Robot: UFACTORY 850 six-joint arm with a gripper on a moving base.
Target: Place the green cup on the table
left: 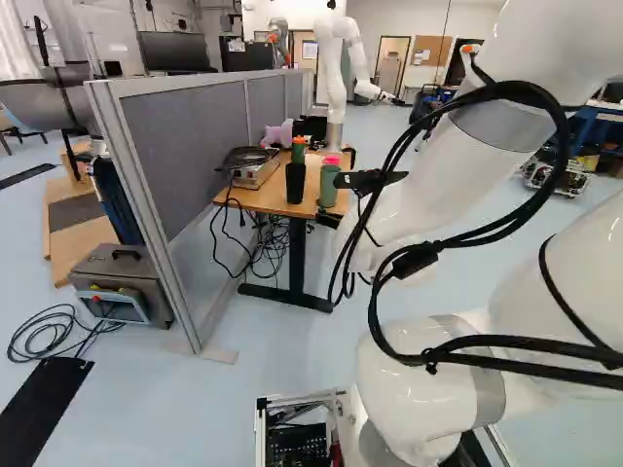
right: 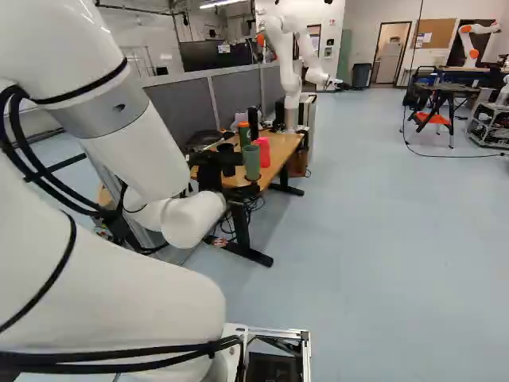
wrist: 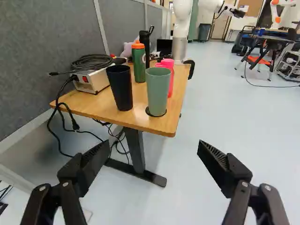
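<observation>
Here's the wooden table (wrist: 96,105), up at twelve o'clock from the pincer (right: 215,169), whose two fingers stand wide apart, nothing clamped, nothing touched! And there's the green cup (wrist: 158,89), upright on the tabletop near its close corner, well beyond the fingers at twelve; the black cup (wrist: 120,89) stands just beside it, at eleven.

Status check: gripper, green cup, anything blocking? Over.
Gripper open and empty. Green cup upright on the table, near its corner. Black cup close beside, pink cup just behind; neither appears to block the approach.
</observation>
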